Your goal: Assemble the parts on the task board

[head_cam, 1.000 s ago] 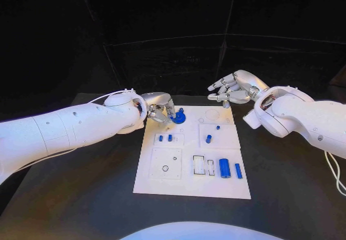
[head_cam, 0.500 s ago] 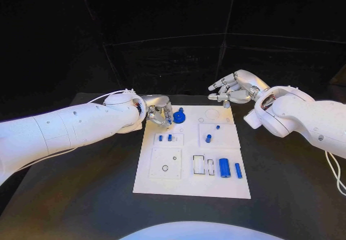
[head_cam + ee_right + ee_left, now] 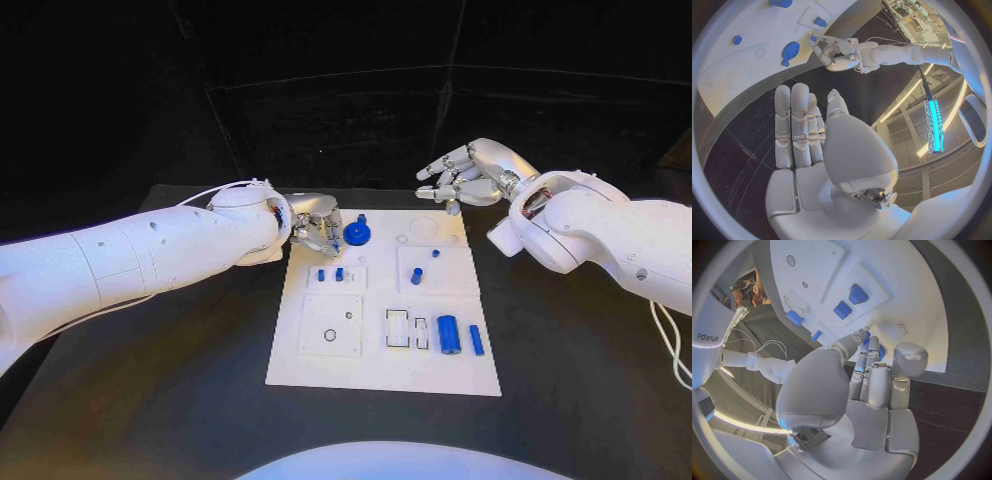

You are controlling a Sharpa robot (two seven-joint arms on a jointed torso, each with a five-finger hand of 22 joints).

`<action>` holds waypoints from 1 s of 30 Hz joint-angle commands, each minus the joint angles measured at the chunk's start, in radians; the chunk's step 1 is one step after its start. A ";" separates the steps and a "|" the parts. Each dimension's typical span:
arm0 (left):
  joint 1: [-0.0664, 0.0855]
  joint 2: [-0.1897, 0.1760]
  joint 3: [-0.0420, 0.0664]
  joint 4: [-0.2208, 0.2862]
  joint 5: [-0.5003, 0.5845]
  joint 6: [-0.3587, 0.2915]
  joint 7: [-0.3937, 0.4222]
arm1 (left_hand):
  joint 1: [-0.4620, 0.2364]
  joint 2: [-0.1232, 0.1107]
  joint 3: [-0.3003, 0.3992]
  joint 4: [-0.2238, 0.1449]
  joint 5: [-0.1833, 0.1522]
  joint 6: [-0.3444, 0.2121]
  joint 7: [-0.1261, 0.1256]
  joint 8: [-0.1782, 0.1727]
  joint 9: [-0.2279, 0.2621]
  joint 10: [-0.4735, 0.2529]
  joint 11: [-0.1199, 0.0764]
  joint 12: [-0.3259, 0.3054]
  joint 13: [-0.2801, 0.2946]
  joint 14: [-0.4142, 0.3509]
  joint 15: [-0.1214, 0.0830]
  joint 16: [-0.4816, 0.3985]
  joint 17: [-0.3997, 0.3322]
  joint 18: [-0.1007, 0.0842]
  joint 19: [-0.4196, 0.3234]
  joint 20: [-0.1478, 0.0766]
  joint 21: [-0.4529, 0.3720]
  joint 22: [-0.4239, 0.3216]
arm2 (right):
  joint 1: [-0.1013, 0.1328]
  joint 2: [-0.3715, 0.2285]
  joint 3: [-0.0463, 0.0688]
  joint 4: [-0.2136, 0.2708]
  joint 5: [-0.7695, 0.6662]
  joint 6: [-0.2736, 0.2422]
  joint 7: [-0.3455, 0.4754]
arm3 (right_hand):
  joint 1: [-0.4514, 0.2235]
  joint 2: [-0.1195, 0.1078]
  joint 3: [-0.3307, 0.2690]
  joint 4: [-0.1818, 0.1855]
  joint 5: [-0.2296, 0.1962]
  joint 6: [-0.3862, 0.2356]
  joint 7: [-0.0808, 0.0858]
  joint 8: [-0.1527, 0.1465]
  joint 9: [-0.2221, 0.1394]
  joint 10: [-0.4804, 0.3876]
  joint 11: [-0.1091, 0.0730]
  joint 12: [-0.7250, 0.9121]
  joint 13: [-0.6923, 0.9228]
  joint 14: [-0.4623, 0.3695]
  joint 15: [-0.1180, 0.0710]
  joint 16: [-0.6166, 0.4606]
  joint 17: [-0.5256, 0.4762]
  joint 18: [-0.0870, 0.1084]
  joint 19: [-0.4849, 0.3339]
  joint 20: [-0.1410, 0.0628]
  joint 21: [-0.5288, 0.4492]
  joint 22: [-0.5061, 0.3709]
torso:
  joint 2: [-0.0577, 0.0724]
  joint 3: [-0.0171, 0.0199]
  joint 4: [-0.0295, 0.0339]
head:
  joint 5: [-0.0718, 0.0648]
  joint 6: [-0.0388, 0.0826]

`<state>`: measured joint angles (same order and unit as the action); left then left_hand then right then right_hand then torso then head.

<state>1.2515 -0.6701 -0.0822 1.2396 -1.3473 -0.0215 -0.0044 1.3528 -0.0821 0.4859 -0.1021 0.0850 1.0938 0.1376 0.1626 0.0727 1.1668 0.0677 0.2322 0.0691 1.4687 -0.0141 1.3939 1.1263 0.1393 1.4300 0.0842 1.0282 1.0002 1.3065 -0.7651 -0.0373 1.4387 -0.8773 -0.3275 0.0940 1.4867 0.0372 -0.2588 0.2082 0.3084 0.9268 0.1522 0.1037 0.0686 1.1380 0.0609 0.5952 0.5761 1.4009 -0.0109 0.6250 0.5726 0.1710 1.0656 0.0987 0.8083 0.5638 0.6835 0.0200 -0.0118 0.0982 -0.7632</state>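
Since a second ago my left hand [image 3: 315, 226] has drawn back a little from the blue disc toward my arm; that round blue piece with its short stub now stands on its own at the far left corner of the white board [image 3: 378, 372], just beside my fingertips [image 3: 859, 336] and apart from them. My left fingers are pinched shut on a small blue piece. Just past them on the near side, two small blue pegs [image 3: 330, 274] stand in a shallow square pocket. Further along the board sit another blue peg [image 3: 417, 277] and a tiny blue stud [image 3: 436, 254] in the neighbouring pocket. Toward my body, a thick blue cylinder [image 3: 449, 335] and a thinner blue bar [image 3: 476, 341] lie side by side next to a pair of rectangular slots [image 3: 405, 330].

My right hand [image 3: 464, 178] hovers above the black table [image 3: 173, 400] beyond the board's far edge, fingers apart and empty, well clear of every piece. From its wrist the blue disc [image 3: 790, 51] shows between its fingers and my left hand [image 3: 834, 54].
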 commanded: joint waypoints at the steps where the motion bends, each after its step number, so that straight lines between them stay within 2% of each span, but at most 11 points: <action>1: 0.000 0.001 0.001 -0.002 -0.005 0.028 -0.013 | -0.008 -0.001 0.000 -0.002 -0.003 0.005 0.001 -0.005 -0.001 0.003 0.000 -0.006 -0.001 0.024 -0.002 0.002 -0.001 -0.015 -0.006 -0.002 -0.006 -0.001 | 0.002 -0.001 0.001 0.001 0.002 0.004 0.008 | 0.001 0.010 -0.001 0.004 0.004 0.000 0.003 -0.004 0.000 -0.006 0.004 0.006 -0.002 0.007 0.000 -0.005 0.002 0.013 0.009 0.000 -0.007 -0.001 | -0.001 -0.0001 0.0011 | 0.001 0.001; 30: -0.005 0.010 0.000 0.005 -0.006 0.062 -0.022 | -0.014 -0.004 -0.004 -0.002 -0.004 0.006 0.000 -0.007 -0.001 0.005 0.000 -0.008 -0.001 0.022 -0.002 0.000 -0.007 -0.014 -0.008 -0.002 -0.010 -0.004 | 0.002 0.002 0.001 0.000 0.002 0.005 0.008 | 0.003 0.012 -0.001 0.004 0.005 0.000 0.003 -0.003 0.000 -0.007 0.004 0.007 -0.002 0.008 0.000 -0.007 0.003 0.013 0.010 0.000 -0.008 -0.002 | -0.001 0.0006 0.0004 | 0.004 -0.004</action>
<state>1.2481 -0.6627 -0.0817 1.2419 -1.3511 0.0223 -0.0195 1.3489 -0.0860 0.4858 -0.1021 0.0850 1.0935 0.1374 0.1588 0.0722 1.1667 0.0680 0.2281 0.0688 1.4687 -0.0141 1.3935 1.1206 0.1393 1.4300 0.0842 1.0242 0.9967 1.3065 -0.7638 -0.0373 1.4372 -0.8773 -0.3267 0.0943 1.4908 0.0412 -0.2588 0.2082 0.3083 0.9268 0.1521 0.1037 0.0686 1.1343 0.0645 0.5952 0.5754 1.4009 -0.0109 0.6250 0.5747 0.1710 1.0694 0.0949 0.8043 0.5632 0.6830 0.0205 -0.0111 0.1018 -0.7672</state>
